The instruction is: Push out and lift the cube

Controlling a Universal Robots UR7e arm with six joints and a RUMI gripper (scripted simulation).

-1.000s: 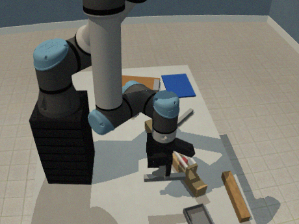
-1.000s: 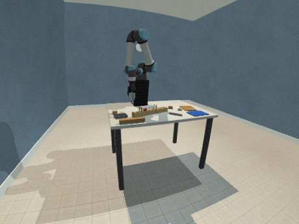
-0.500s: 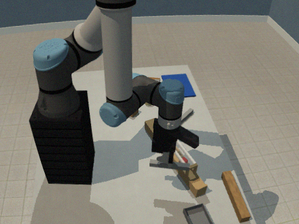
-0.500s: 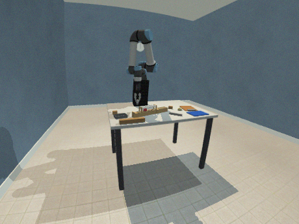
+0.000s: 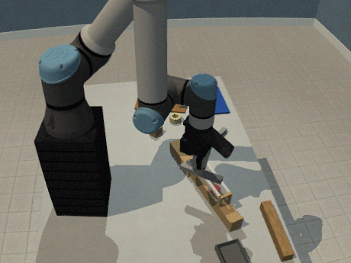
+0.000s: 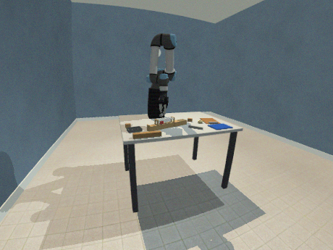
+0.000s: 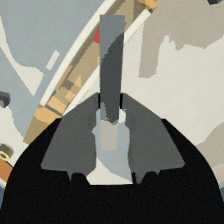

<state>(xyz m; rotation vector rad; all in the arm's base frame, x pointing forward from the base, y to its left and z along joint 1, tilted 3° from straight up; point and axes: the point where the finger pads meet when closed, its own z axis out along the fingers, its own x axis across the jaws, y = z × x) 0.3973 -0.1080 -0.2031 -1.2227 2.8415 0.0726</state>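
A long wooden channel (image 5: 225,213) (image 6: 178,123) (image 7: 64,96) with a clear roof lies slantwise on the white table (image 5: 149,230) (image 6: 174,135). A red cube (image 5: 216,190) (image 6: 161,121) (image 7: 97,34) sits inside it, near the end closest to the top camera. My gripper (image 5: 199,165) (image 6: 161,112) (image 7: 109,94) is shut on a flat grey bar (image 5: 210,177) (image 7: 112,60). It hangs just above the middle of the channel. The bar points out from the fingers over the channel's roof, with its far tip beside the cube in the wrist view.
A wooden plank (image 5: 277,229) (image 6: 146,134) and a dark tray (image 5: 232,251) (image 6: 134,129) lie at the near end of the table. A blue mat (image 5: 222,105) (image 6: 220,126), a ring (image 5: 175,118), a small wooden block (image 5: 156,133) and another grey bar (image 5: 223,130) (image 6: 195,127) lie behind the arm.
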